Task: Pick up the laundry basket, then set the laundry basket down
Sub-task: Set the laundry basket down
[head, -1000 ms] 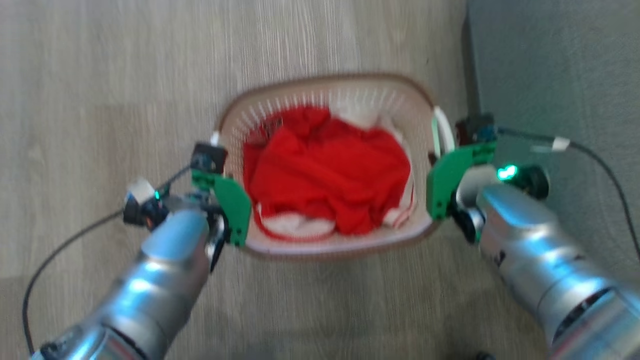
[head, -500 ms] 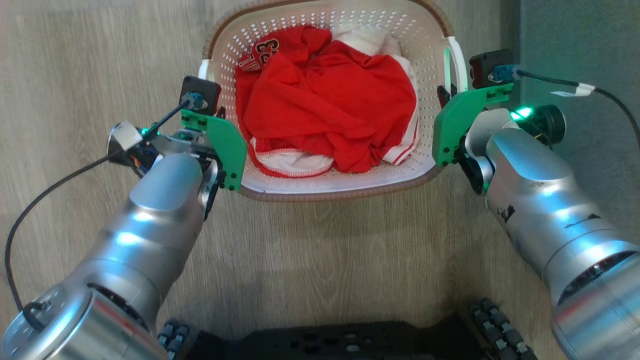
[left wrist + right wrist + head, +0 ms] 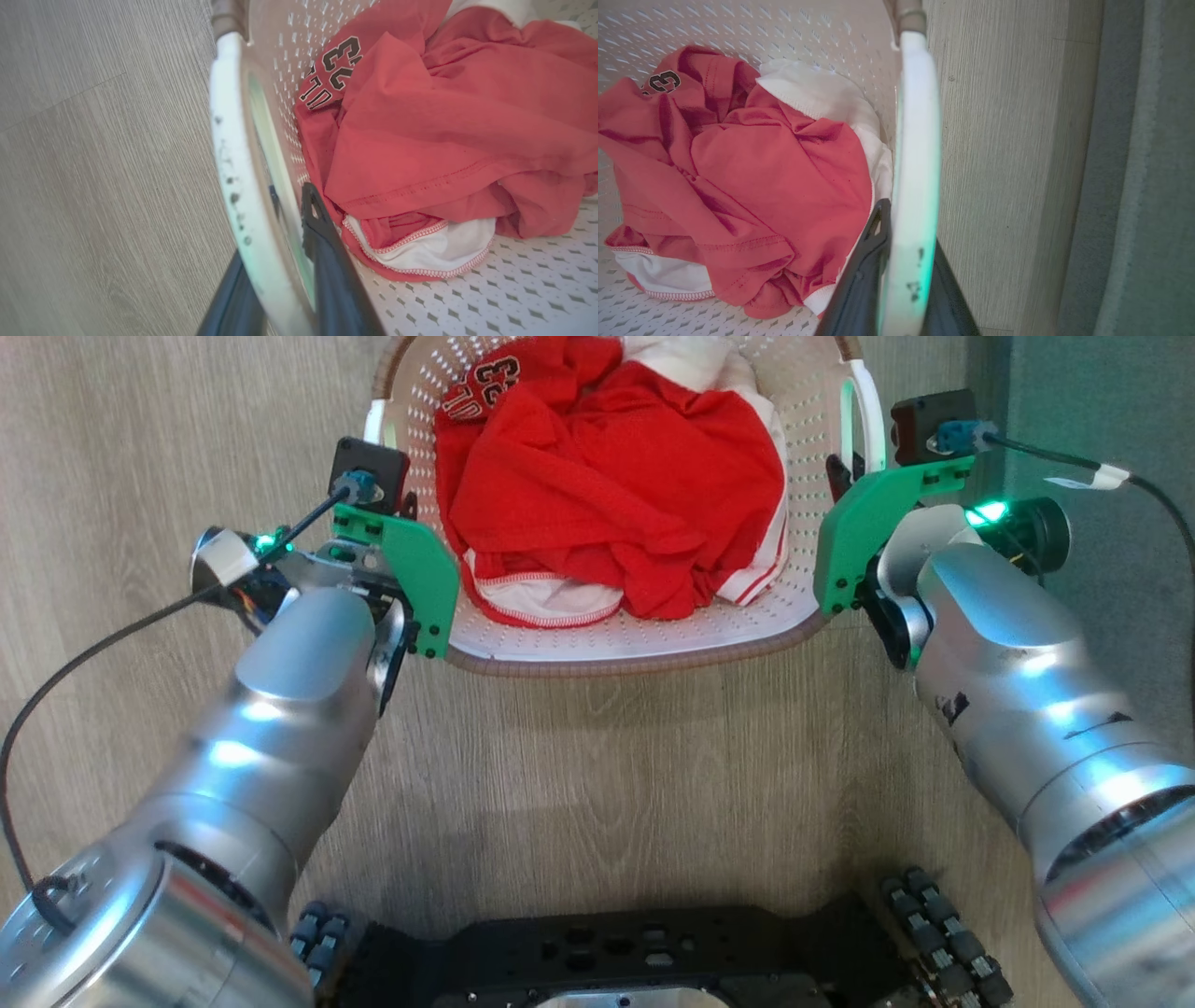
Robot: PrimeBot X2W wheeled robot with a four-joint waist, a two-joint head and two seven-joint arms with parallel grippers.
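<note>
Squarely grips the laundry basket (image 3: pixel 653 633) by its white side handles (image 3: pixel 229 154): left end effector (image 3: pixel 292 205) clenched on one, right end effector (image 3: pixel 906 233) on the other. Holds it between both forearms, wooden floor (image 3: pixel 607 775) beneath, red shirt (image 3: pixel 607 495) heaped inside.

We are seeing a cream, dot-perforated, brown-rimmed basket (image 3: pixel 653 633), red and white clothes (image 3: pixel 607 476) with black numerals, and a pale grey wood-grain floor (image 3: pixel 607 756).
</note>
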